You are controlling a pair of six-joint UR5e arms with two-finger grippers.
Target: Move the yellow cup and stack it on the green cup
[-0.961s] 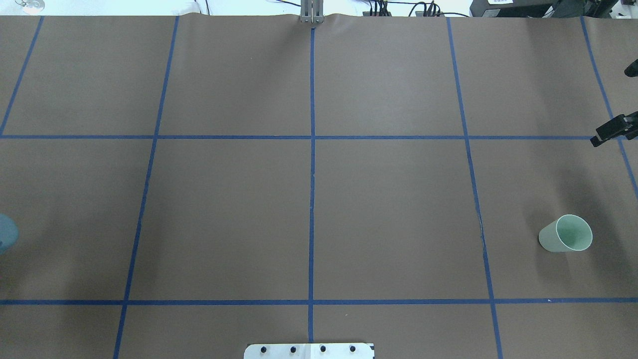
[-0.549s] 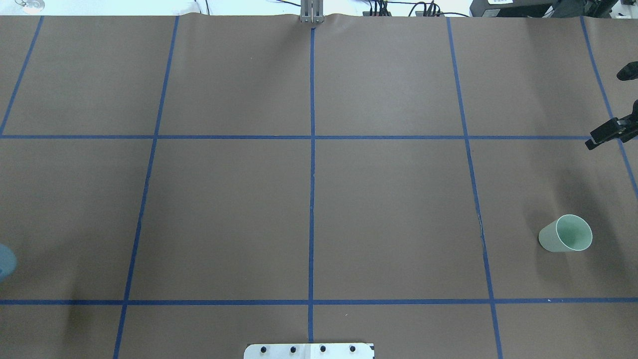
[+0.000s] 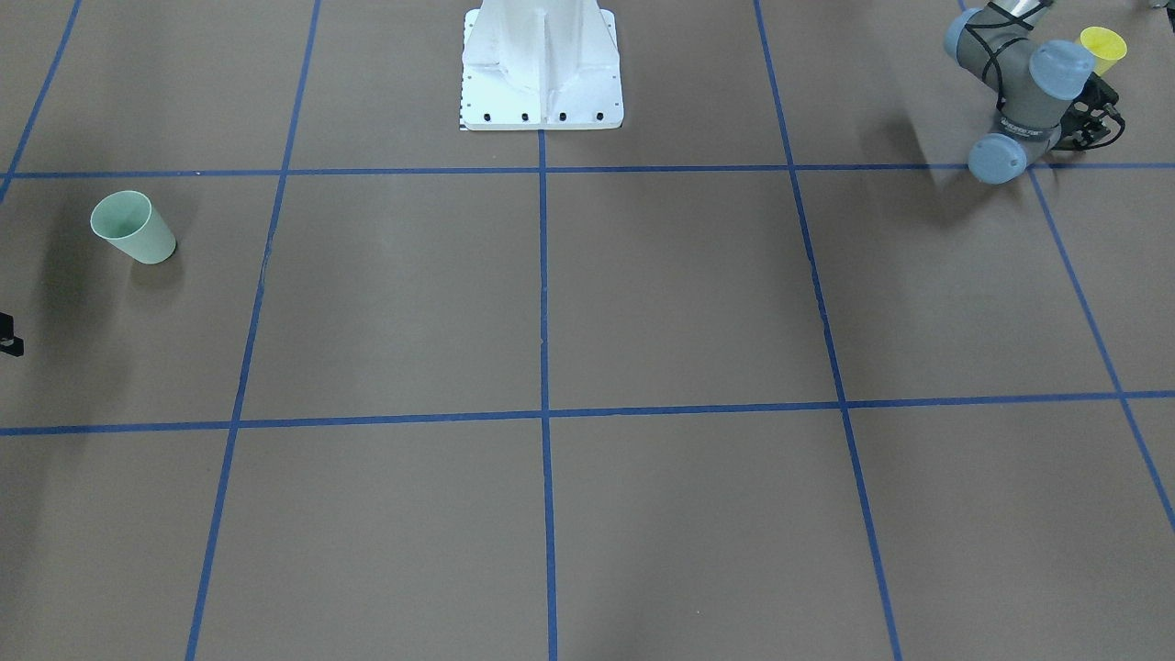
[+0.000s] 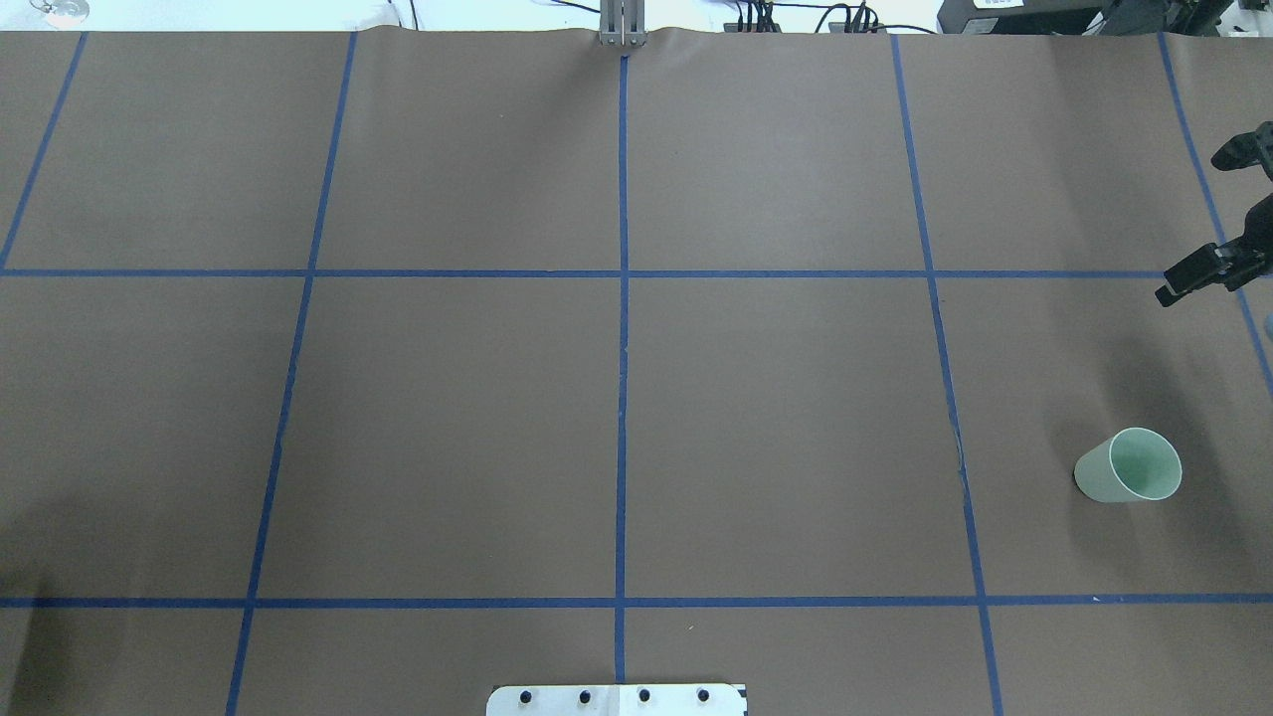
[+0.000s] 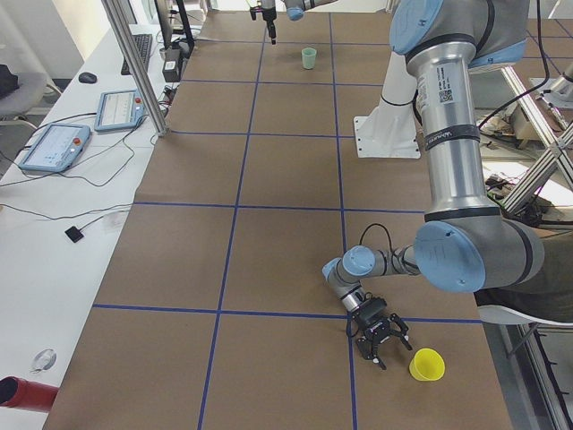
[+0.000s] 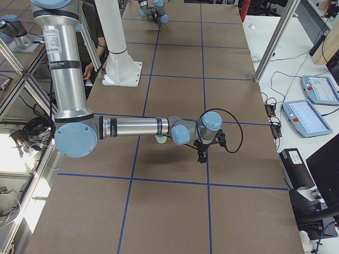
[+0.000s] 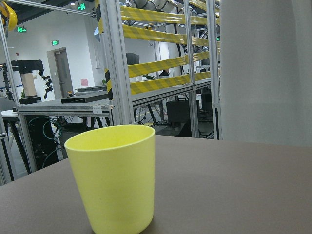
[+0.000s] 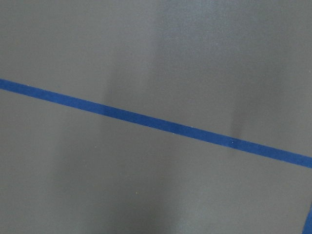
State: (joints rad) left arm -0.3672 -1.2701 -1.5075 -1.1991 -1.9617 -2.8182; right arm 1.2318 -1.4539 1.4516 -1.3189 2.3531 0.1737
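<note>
Brown table (image 4: 448, 418), approach step: yellow cup (image 5: 427, 365) at 4 o'clock of left claw (image 5: 383, 348), spread wide, right claw (image 4: 1190, 227) wide; next, closing round cup.

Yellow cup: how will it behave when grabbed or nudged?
Likely light and tippy: the yellow cup looks thin-walled, upright on its narrower base. Smooth tapered sides may slip in the jaws. Tipped, it would probably roll in an arc.

The yellow cup (image 7: 111, 178) and green cup (image 4: 1129, 465) stand upright, well apart.
</note>
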